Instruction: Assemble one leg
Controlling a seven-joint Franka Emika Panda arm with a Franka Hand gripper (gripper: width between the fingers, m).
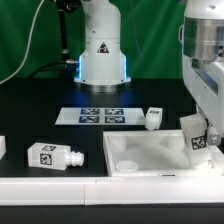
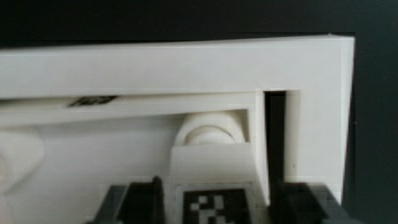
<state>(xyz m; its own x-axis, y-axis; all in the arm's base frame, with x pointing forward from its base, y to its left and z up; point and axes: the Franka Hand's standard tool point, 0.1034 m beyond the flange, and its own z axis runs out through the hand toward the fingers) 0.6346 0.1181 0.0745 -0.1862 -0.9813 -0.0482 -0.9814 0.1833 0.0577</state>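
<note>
Exterior view: we saw the arm come in from the exterior view's right, with the gripper [image 1: 203, 143] down over the near right corner of the white tabletop [image 1: 150, 155]. A leg [image 1: 195, 133] sat between the fingers, tilted, its tag facing the camera, at the tabletop's right rim. Whether it touched the tabletop, we could not tell from here. A second leg [image 1: 53, 156] lay on its side on the black table [image 1: 40, 125], near, on the exterior view's left. A third leg [image 1: 154, 118] lay on its side just beyond the tabletop's far edge, beside the marker board [image 1: 100, 116]. A fourth white part [image 1: 2, 147] was cut off at the left frame edge, too little of it to identify. The robot base [image 1: 103, 55] stood at the far side against the green backdrop.

Wrist view: we had the held leg [image 2: 210, 165] clamped between the two black fingers [image 2: 128, 202], one on each side of the tagged body. Its round end pointed into the tabletop [image 2: 196, 60], close to the inner corner formed by the raised rim. The frame was blurred, so contact with the tray floor could not be judged.
</note>
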